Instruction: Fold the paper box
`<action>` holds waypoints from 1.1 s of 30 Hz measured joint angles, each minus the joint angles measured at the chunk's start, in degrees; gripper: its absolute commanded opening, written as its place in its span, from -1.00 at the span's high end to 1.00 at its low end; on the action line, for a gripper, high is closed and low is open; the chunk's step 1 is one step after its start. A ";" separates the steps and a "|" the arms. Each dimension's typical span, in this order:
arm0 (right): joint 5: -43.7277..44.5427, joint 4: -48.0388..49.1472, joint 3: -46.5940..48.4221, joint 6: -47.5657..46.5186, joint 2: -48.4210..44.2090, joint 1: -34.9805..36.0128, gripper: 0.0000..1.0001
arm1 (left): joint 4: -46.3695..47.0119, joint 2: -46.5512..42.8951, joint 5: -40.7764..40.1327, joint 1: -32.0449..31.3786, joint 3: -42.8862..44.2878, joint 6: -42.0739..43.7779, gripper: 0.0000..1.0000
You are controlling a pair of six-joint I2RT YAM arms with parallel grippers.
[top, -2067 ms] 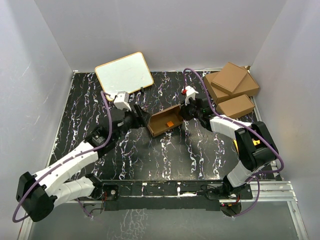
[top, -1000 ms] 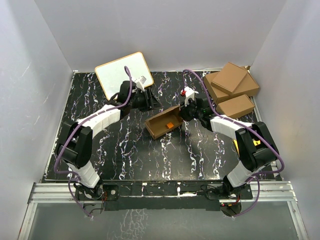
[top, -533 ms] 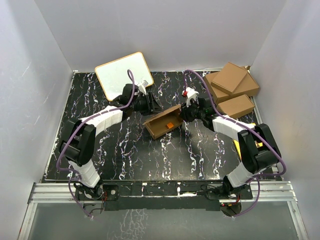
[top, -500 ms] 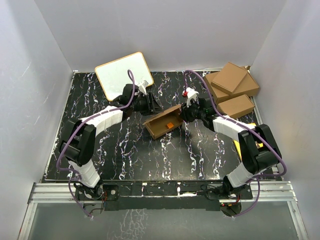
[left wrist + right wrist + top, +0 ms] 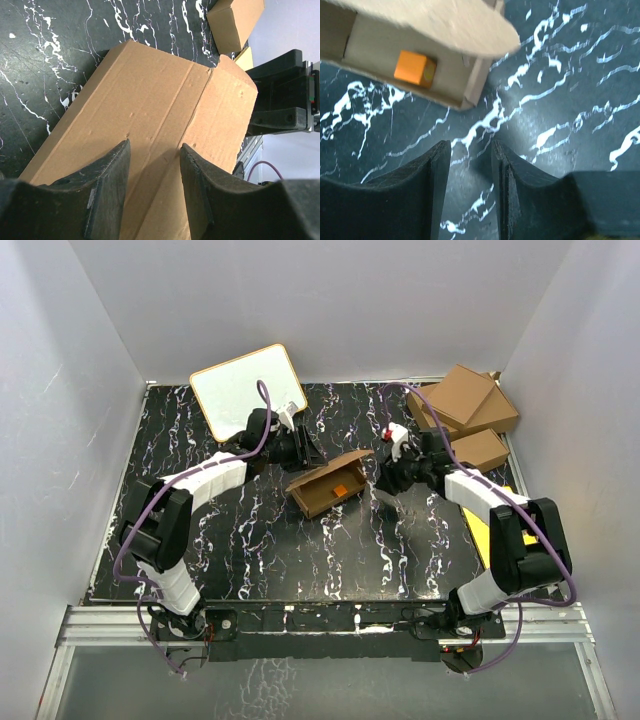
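Note:
The paper box [image 5: 322,490] is a brown cardboard tray lying on the marble table, its lid flap [image 5: 350,458] half raised. A small orange block [image 5: 415,68] sits inside it. My left gripper [image 5: 303,452] is at the box's far side. In the left wrist view the left gripper [image 5: 153,147] is open, its fingers spread over the box's outer cardboard panel [image 5: 150,100] and pinching nothing. My right gripper [image 5: 388,480] is just right of the box, apart from it. In the right wrist view the right gripper [image 5: 470,146] is open over bare table, below the box's end wall [image 5: 475,82].
A white board [image 5: 248,390] leans at the back left. Three larger brown cartons [image 5: 462,405] are stacked at the back right, one of them [image 5: 235,20] showing past the box. A yellow sheet [image 5: 245,59] lies under the right arm.
The right gripper has opened and drawn back to the right from the box's end flap. The left gripper has edged right, closer behind the box. The lid stays half raised.

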 measured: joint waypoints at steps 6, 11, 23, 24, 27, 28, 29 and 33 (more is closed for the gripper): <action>-7.32 -12.52 1.55 -9.09 -1.01 -6.54 0.09 | -0.02 0.39 -0.04 -0.26 0.00 0.17 0.17; -12.07 -21.68 4.22 -15.10 -6.62 -7.82 0.01 | -0.48 0.57 -0.17 -0.76 0.00 0.44 0.17; -25.55 -25.68 20.79 -9.27 -5.88 -2.40 0.24 | 0.07 0.57 -0.22 -1.38 -2.64 0.59 0.17; -25.59 -24.87 21.55 -7.67 -4.48 -1.14 0.30 | 0.15 0.57 -0.22 -1.40 -2.75 0.52 0.17; -24.74 -23.23 23.65 -4.31 0.28 2.19 0.43 | 1.27 0.50 -0.22 -1.44 -3.34 0.39 0.17; -24.15 -22.97 24.20 -3.63 1.99 3.15 0.46 | 1.53 0.50 -0.20 -1.44 -3.54 0.37 0.17; -23.58 -22.86 24.61 -2.99 3.65 4.04 0.47 | 1.84 0.50 -0.20 -1.44 -3.65 0.31 0.17; -20.98 -23.19 24.96 -1.92 8.90 6.08 0.48 | 2.99 0.46 -0.20 -1.44 -4.33 0.02 0.18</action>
